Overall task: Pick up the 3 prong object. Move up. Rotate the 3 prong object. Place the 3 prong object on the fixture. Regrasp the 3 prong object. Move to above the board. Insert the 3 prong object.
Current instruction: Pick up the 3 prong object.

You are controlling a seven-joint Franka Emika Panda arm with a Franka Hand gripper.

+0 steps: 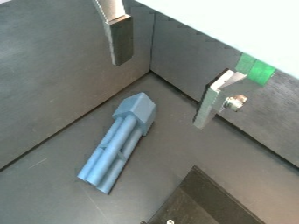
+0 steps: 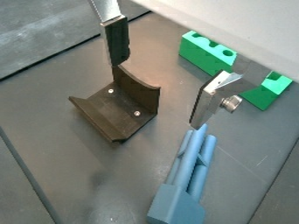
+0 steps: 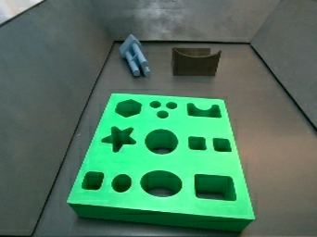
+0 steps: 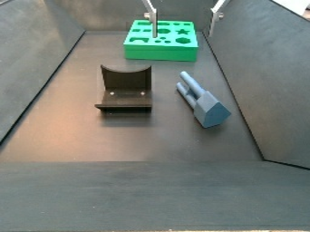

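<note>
The blue-grey 3 prong object (image 1: 117, 144) lies flat on the dark floor, with nothing holding it. In the side views it rests beside the fixture (image 3: 195, 60), near a side wall (image 4: 202, 98). The fixture (image 2: 117, 109) is a dark block with a curved notch in its top. My gripper (image 1: 167, 70) hangs open and empty well above the floor, with the piece below its two silver fingers (image 2: 117, 39). In a side view only the fingertips (image 4: 150, 11) show, at the picture's edge. The green board (image 3: 161, 153) with its cut-outs lies apart from both pieces.
Dark walls (image 4: 248, 63) enclose the floor on its sides. A corner of the board (image 2: 228, 66) shows past the fixture in a wrist view.
</note>
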